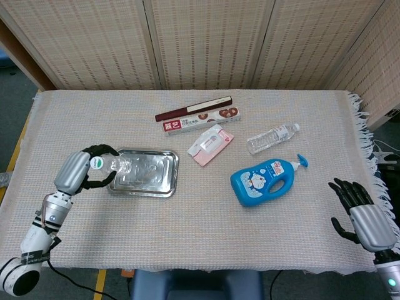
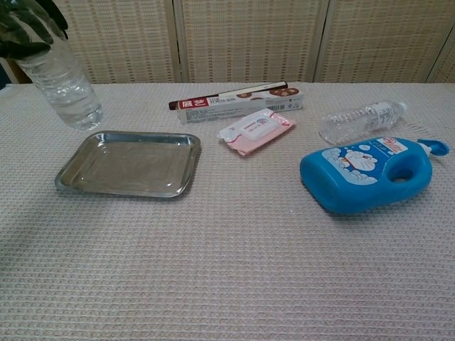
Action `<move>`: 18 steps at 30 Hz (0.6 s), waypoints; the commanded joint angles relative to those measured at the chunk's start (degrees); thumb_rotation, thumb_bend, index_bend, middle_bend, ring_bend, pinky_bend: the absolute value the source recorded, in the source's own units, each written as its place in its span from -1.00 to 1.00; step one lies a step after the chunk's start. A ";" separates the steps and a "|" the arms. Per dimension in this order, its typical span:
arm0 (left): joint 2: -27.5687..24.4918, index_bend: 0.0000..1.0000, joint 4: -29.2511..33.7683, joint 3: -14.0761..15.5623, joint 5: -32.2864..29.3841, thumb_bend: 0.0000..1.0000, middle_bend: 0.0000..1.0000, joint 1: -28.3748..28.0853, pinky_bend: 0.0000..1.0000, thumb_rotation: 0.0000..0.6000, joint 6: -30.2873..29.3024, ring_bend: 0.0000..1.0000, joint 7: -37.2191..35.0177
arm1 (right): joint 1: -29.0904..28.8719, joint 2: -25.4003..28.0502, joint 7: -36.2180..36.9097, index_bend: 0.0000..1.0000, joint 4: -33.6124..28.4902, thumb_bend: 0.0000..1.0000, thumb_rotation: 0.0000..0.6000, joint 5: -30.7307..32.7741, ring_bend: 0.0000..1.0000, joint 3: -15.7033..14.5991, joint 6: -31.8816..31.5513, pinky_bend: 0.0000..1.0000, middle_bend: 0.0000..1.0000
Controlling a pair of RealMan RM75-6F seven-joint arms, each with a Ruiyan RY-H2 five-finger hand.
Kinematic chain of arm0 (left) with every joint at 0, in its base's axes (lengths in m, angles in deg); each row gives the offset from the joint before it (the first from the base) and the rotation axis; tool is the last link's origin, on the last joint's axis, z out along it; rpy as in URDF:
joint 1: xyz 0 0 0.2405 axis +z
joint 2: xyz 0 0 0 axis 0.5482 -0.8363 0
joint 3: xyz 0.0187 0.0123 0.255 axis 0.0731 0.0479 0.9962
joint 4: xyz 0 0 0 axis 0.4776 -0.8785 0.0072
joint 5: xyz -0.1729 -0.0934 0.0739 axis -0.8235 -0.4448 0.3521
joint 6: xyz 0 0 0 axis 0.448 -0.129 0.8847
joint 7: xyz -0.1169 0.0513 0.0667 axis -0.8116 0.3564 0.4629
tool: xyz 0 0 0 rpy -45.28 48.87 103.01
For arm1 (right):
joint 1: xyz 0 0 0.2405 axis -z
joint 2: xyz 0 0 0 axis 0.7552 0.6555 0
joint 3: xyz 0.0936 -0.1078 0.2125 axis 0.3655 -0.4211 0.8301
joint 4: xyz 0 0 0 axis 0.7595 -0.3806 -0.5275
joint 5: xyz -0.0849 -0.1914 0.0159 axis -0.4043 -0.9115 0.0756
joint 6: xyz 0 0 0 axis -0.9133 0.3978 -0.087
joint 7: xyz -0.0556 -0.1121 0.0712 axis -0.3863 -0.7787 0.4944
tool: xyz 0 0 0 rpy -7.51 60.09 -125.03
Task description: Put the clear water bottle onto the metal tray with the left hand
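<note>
My left hand [image 1: 84,170] grips a clear water bottle [image 1: 119,167] near its green-and-white cap, holding it tilted over the left end of the metal tray [image 1: 156,182]. In the chest view the left hand [image 2: 28,25] shows at the top left with the bottle [image 2: 67,89] hanging above the tray's [image 2: 124,167] far left corner. I cannot tell whether the bottle touches the tray. My right hand [image 1: 362,212] hovers at the table's right edge, fingers spread, holding nothing.
A second clear bottle [image 1: 272,137] lies at the right, a blue detergent bottle [image 1: 265,179] in front of it. A pink packet [image 1: 210,144] and a long red-and-white box [image 1: 200,115] lie to the right of the tray and farther back. The tablecloth's fringe [image 1: 369,147] marks the right edge.
</note>
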 commanded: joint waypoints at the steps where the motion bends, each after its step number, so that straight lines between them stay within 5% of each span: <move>1: 1.65 0.12 -1.92 -0.77 -4.87 -0.22 0.36 -3.77 -0.05 1.00 6.20 0.03 -1.25 | -0.17 0.06 0.00 -1.00 -0.04 -0.63 1.00 0.07 -1.00 -0.06 0.33 -0.92 -1.00; 18: 6.79 0.13 -7.07 -1.71 -18.22 -0.22 0.36 -13.57 -0.07 1.00 18.50 0.03 5.30 | -0.58 0.04 -0.47 -1.00 -0.20 -0.63 1.00 0.75 -1.00 -0.23 1.69 -0.92 -1.00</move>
